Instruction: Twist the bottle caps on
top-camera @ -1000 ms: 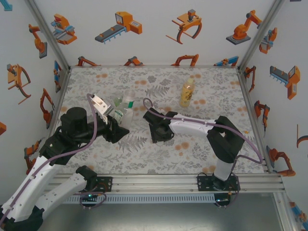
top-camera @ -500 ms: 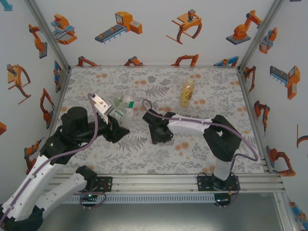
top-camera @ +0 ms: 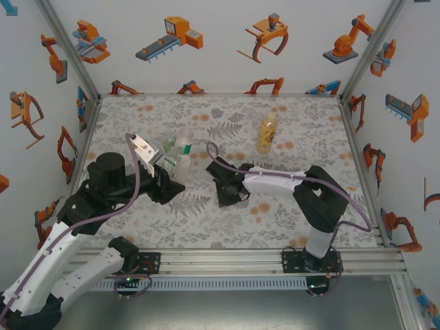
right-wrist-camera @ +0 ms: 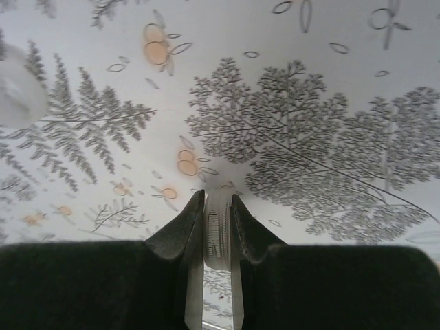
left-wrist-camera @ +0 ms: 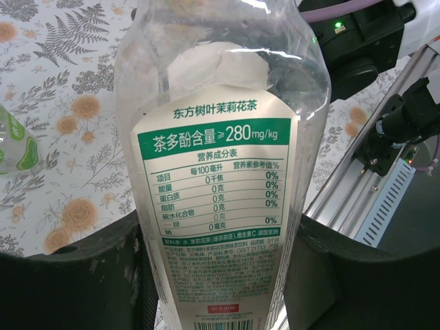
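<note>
My left pincer (left-wrist-camera: 220, 295) is closed tight on the clear bottle (left-wrist-camera: 218, 158) with the green and white label. The bottle runs up the middle of the left wrist view. My right pincer (right-wrist-camera: 217, 206) is pinched shut on a little pale cap (right-wrist-camera: 217, 237). It holds the cap on its edge, low in the middle of the right wrist view, over the flowery table (right-wrist-camera: 309, 137). From above, the amber bottle (top-camera: 267, 133) stands up and right of the middle, well apart from both pincers. The squat green bottle (top-camera: 183, 142) is just behind the clear one.
</note>
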